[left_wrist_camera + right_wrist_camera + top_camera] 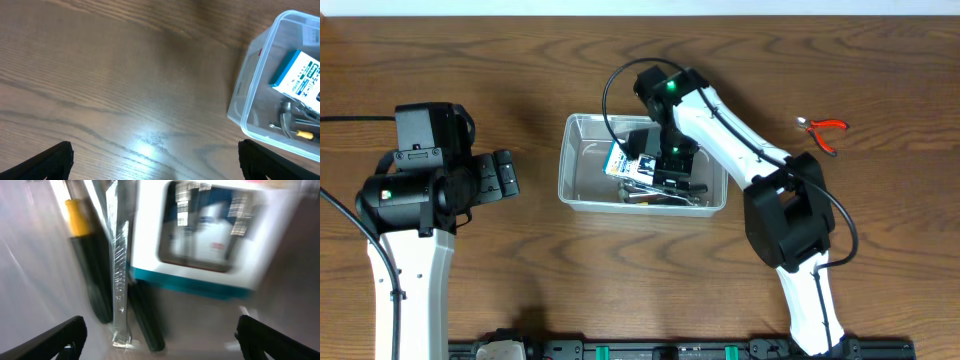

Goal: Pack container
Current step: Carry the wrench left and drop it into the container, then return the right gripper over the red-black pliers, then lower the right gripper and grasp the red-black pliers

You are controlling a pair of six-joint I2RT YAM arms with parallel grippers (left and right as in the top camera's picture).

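The clear plastic container (576,165) sits mid-table. It holds a blue-and-white printed box (622,158) and several metal tools (655,195). My right gripper (672,182) is open and empty, low inside the container over the tools. In the right wrist view its fingers (160,337) spread wide over black handles (147,325), a yellow-collared tool (76,216) and the box (210,235). My left gripper (500,177) is open and empty, left of the container. In the left wrist view its fingers (155,160) frame bare wood, with the container (245,95) at the right.
Red-handled pliers (823,131) lie on the table at the far right, apart from the container. The wood table (470,60) extends around the container on all sides.
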